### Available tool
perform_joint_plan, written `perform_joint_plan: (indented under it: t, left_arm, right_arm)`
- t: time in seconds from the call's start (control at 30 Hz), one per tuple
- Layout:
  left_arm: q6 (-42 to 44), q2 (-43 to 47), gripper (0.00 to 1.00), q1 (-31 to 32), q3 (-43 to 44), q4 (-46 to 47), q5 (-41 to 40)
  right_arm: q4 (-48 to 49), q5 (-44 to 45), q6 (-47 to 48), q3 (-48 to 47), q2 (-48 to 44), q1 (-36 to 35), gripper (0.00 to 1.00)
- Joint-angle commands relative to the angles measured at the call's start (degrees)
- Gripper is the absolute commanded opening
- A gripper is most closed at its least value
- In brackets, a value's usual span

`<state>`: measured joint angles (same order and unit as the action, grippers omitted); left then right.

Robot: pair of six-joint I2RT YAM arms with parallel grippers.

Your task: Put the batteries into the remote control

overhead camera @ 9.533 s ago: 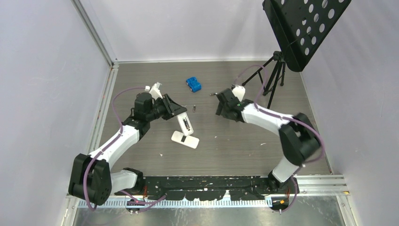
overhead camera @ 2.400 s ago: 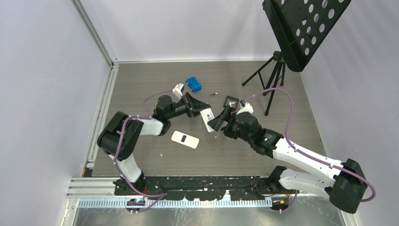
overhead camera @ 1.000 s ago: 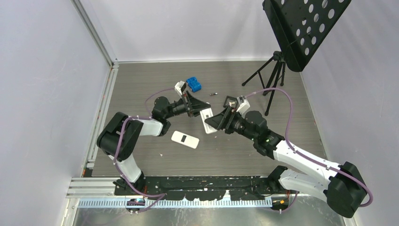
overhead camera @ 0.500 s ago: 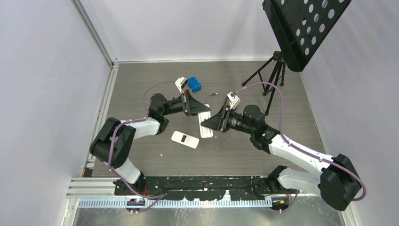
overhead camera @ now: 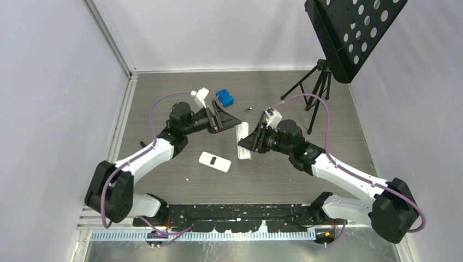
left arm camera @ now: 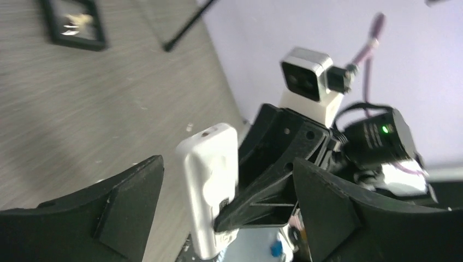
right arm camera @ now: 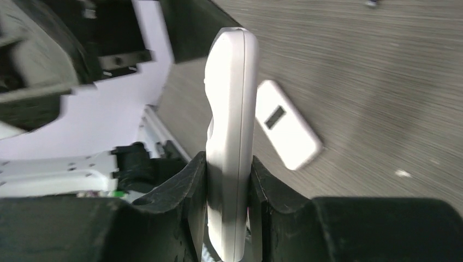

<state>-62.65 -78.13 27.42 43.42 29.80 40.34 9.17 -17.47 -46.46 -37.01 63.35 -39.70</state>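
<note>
Holding the remote control [right arm camera: 232, 109] edge-on, the right tool [right arm camera: 228, 177] is clamped on its lower part, one finger on each broad face. The left tool [left arm camera: 221, 191] is spread wide, with its fingers on either side of the same remote and clear of it; it carries nothing. One battery [overhead camera: 248, 109] lies on the counter [overhead camera: 284, 174] beyond both tools, well apart from them. The cover panel [overhead camera: 214, 161] lies on the counter just beside the left tool.

Hazards:
- Slip: the grip covers little of a smooth slab, so a push from the left tool could pivot or drop it.
- Collision: the tools face each other closely.
- Roll-away: a nudged battery may roll.
- Orientation: the battery slot is visible, facing up.
</note>
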Motion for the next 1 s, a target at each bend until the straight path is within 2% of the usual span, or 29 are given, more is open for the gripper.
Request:
perform_joint_plan:
  t: [0.0, 0.17, 0.23, 0.33, 0.53, 0.8, 0.87, 0.97]
  left_arm:
    - [11.7, 4.4, 0.93, -3.3, 1.7, -19.6, -13.9]
    - [15.9, 6.9, 1.0, -7.4, 1.1, -30.5, -23.0]
    - [17.2, 8.7, 1.0, -9.4, 1.0, -35.1, -26.5]
    - [18.1, 12.2, 1.0, -11.9, 0.0, -38.3, -30.1]
    - [21.0, 16.7, 1.0, -13.6, 0.0, -42.2, -33.9]
    - [21.8, 16.7, 1.0, -13.8, 0.1, -43.4, -32.1]
    - [21.6, 16.2, 1.0, -13.8, 0.2, -43.4, -31.4]
    - [21.5, 15.9, 1.0, -13.8, 0.1, -43.2, -30.9]
  right_arm:
    - [-15.1, 13.6, 6.0, -3.8, -1.7, 0.5, 0.06]
    - [-35.5, 42.3, 10.7, -10.9, 2.8, 0.7, 0.02]
    - [-41.6, 49.5, 12.4, -13.5, 6.1, 0.8, 0.01]
    - [-45.2, 57.6, 13.5, -14.8, 8.9, 0.9, 0.01]
    - [-51.9, 65.7, 12.2, -18.0, 19.4, 2.9, 0.0]
    - [-54.8, 66.8, 14.1, -22.1, 31.0, 3.7, 0.01]
    - [-55.7, 67.1, 14.7, -23.4, 34.1, 3.7, 0.04]
    - [-56.2, 65.9, 15.8, -25.0, 37.1, 3.8, 0.15]
